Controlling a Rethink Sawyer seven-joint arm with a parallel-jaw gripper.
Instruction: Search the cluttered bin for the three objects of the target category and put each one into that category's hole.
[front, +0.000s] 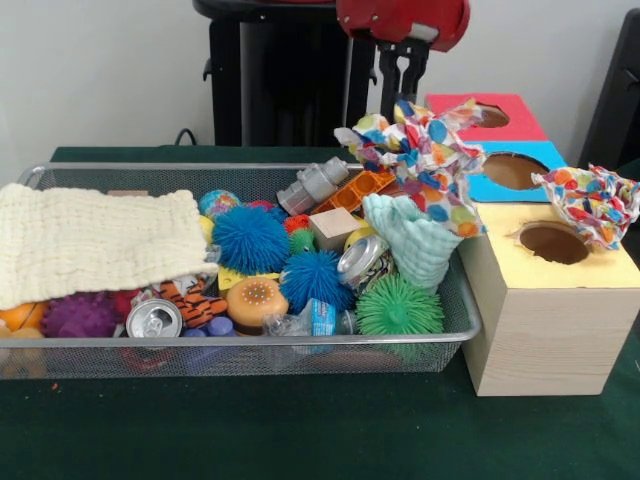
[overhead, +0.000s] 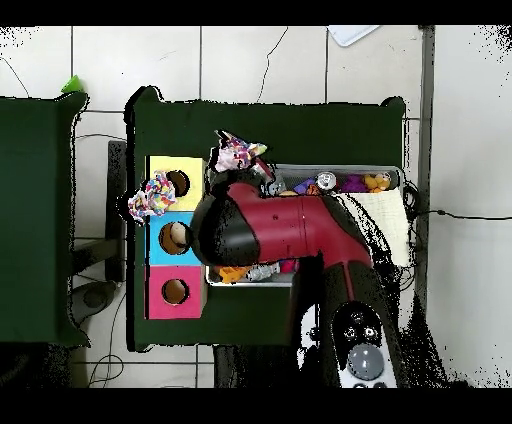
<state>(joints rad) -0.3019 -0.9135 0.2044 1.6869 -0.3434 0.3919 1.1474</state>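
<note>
Patterned cloth (front: 425, 150) hanging from end effector (front: 400, 75) above right end of wire-mesh bin (front: 250, 355).
Clamped on cloth top, held clear of the clutter, just beside wooden box (front: 545, 340). Second patterned cloth (front: 592, 203) draped on box's outer edge beside yellow-surround hole (front: 553, 242), not inside. Third not visible. Mint-green cloth (front: 415, 240) upright at bin's right end; cream waffle cloth (front: 95, 240) over left end. Green worktop (front: 300, 430) underneath.

The red arm (overhead: 290, 228) covered most of the bin (overhead: 392, 176); one printed cloth (overhead: 151, 199) lay beside the yellow-surround hole (overhead: 178, 183).
</note>
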